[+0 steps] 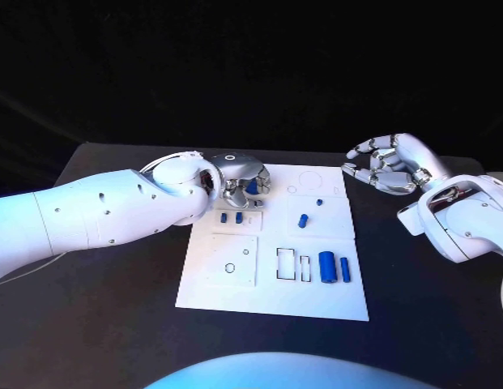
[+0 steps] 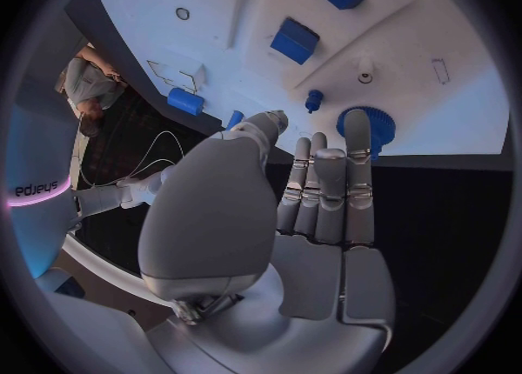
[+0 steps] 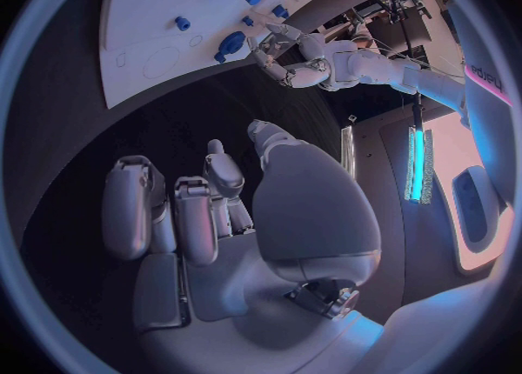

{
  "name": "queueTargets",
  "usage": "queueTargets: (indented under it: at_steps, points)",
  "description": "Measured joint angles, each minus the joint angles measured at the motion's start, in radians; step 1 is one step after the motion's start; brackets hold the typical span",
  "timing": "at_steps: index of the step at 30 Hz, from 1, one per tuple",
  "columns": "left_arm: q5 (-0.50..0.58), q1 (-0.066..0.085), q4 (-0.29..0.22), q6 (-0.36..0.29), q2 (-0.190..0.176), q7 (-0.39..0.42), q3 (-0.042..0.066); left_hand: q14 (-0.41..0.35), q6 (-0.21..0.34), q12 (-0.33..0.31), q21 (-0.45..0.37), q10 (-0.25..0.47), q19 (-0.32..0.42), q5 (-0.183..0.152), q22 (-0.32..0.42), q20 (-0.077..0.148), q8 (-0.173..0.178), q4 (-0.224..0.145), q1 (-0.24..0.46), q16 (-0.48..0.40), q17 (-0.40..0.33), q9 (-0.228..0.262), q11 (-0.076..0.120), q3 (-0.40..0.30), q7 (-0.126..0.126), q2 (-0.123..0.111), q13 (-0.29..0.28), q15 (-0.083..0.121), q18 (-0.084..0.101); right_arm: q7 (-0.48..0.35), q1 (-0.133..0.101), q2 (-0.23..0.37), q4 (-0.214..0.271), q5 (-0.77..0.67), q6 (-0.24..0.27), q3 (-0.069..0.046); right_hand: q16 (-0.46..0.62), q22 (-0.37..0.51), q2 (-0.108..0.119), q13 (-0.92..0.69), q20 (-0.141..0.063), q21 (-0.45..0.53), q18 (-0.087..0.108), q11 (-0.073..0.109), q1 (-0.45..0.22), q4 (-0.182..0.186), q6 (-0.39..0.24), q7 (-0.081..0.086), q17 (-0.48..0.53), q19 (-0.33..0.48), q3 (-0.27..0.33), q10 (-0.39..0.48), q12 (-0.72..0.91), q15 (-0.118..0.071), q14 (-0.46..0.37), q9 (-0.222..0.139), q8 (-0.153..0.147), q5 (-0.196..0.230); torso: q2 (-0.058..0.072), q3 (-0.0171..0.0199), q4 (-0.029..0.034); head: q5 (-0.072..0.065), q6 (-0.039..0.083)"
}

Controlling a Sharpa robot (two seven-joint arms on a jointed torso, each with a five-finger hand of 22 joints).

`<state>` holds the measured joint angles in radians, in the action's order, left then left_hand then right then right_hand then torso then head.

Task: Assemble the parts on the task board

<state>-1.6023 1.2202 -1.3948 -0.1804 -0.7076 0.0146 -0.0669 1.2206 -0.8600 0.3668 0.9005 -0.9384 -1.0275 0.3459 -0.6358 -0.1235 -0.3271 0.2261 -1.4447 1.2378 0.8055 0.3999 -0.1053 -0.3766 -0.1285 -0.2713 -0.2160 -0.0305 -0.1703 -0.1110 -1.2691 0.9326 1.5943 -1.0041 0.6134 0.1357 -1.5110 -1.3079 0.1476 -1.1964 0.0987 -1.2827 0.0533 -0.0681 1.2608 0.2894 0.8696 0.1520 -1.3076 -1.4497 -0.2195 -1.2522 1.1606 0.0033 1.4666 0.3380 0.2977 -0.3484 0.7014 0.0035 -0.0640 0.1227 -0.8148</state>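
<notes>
Board [image 1: 222,292]: white plate, mid tabletop [image 1: 100,324].
Left hand [image 1: 237,180]: over board's far left corner; fingers bent down, above round blue part [image 2: 366,124]; holds nothing.
Right hand [image 1: 386,166]: beyond board's right edge, curled, empty.
Handling: parts likely light, rigid, slick; pinch by sides.

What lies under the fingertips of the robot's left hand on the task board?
Under the left hand, at the task board's far left corner, sits a round blue ridged part, seen in the left wrist view. The fingers cover its near edge, so whether they touch it cannot be told.
</notes>
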Motion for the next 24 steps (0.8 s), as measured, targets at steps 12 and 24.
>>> queueTargets:
  at_steps: [12,24]
  points:
    - [-0.042,-0.001,0.023,0.047,0.021,-0.021,0.0,0.004,-0.023,0.0,0.027,-0.011,0.004,0.0,-0.021,-0.004,0.0,-0.006,-0.021,0.031,0.015,-0.011,0.0,-0.006,-0.002,0.013,0.015,-0.004,0.0,-0.001,0.0,0.0,0.002,0.001,0.0,0.0,0.005,0.0,0.0,0.011,0.0,0.005,0.0,0.004,0.0,-0.003,0.0,0.0,0.0,0.0,-0.003,0.004,-0.015,0.0,0.0,0.0,0.0,0.0,0.0,0.0006,0.0004,-0.001,-0.004]
    - [-0.055,-0.005,0.045,0.075,0.042,-0.041,0.0,0.009,-0.03,0.0,0.041,-0.021,0.007,0.0,-0.033,0.0,0.004,-0.005,-0.034,0.049,0.022,-0.017,0.001,-0.022,-0.009,0.019,0.023,-0.001,0.0,-0.001,0.0,0.0,0.005,0.001,0.0,0.0,0.005,0.0,0.0,0.013,-0.002,0.008,0.0,0.002,0.0,-0.001,0.0,0.0,0.0,0.002,-0.004,0.006,-0.015,0.0,0.0,0.0,0.003,0.0,-0.001,0.0,0.0016,-0.002,-0.008]
